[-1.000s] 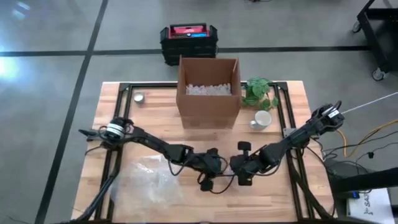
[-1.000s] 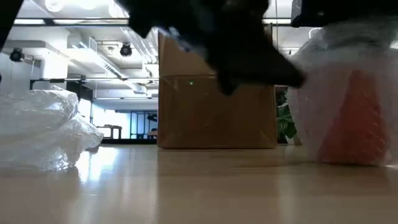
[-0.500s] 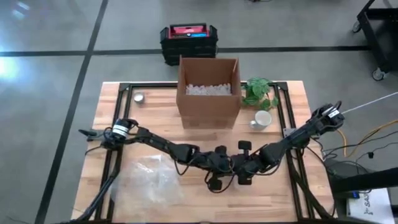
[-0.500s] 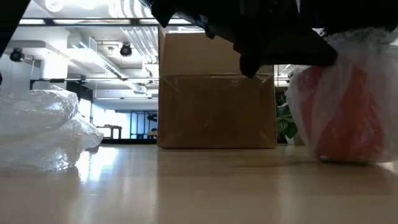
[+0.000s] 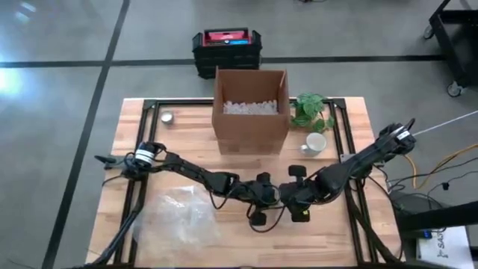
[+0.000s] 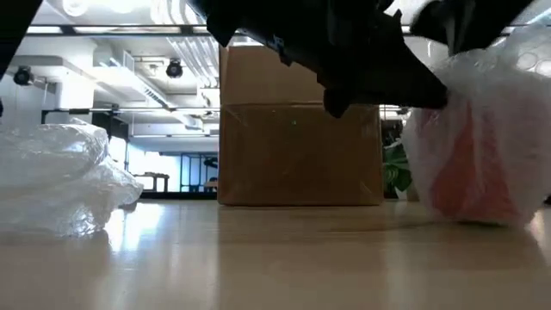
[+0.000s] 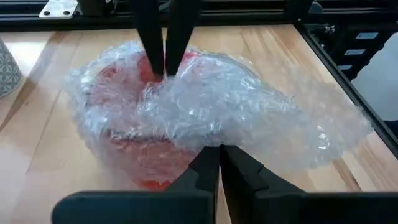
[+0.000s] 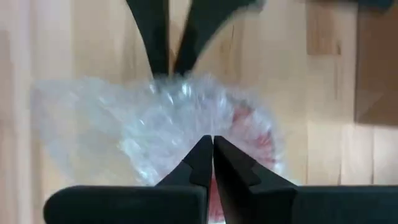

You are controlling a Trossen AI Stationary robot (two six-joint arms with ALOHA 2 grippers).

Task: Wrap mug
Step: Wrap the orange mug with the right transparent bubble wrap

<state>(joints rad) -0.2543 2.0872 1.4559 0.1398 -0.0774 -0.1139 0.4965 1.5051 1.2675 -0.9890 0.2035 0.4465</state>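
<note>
Two grippers are meeting over one red mug [image 7: 149,134], which is sitting near the front middle of the table [image 5: 149,142], well in front of the cardboard box [image 5: 250,108] and loosely swathed in bubble wrap [image 7: 236,112]. The left gripper [image 7: 219,152] is pinching the near edge of the wrap with its fingers nearly together, and the right gripper [image 8: 212,143] is doing the same from the opposite side, its narrow fingers closing on a fold of film.

The mug is looking stiff, fairly heavy for its size and breakable (ceramic, by my guess), while the wrap is being light, limp and slick, so it is likely to slide or spring open if let go. The safest hold, I judge, is on gathered folds of wrap close against the mug's body, not on the loose flap trailing off to one side.

The high view is hiding the bundle under both arms, yet it is showing a spare sheet of plastic [image 5: 179,217] at the front left and a white mug [image 5: 315,143] beside a plant [image 5: 311,110]. The low view is showing the bundle resting on the tabletop.
</note>
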